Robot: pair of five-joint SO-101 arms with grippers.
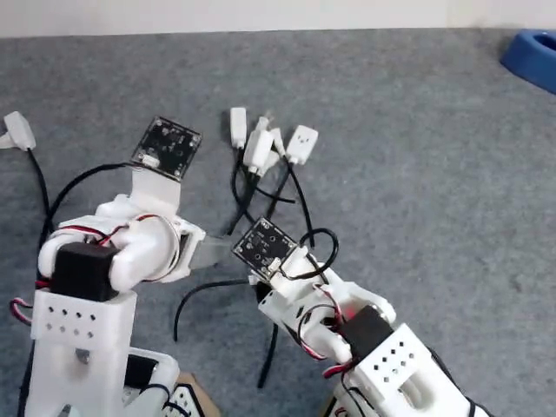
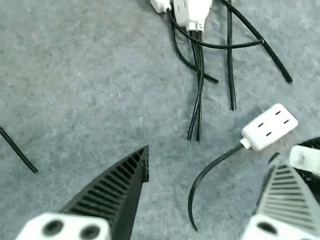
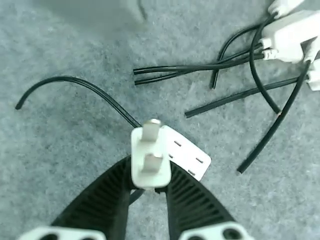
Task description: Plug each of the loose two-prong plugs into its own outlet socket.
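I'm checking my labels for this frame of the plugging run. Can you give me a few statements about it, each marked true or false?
1. The right gripper is shut on a two-prong plug. True.
2. The left gripper is holding an outlet socket. False: it is open, and the outlet socket lies free on the carpet.
3. The held plug is already seated in a socket. False: its prongs are bare.
4. A blue object sits at the far right of the high view. True.
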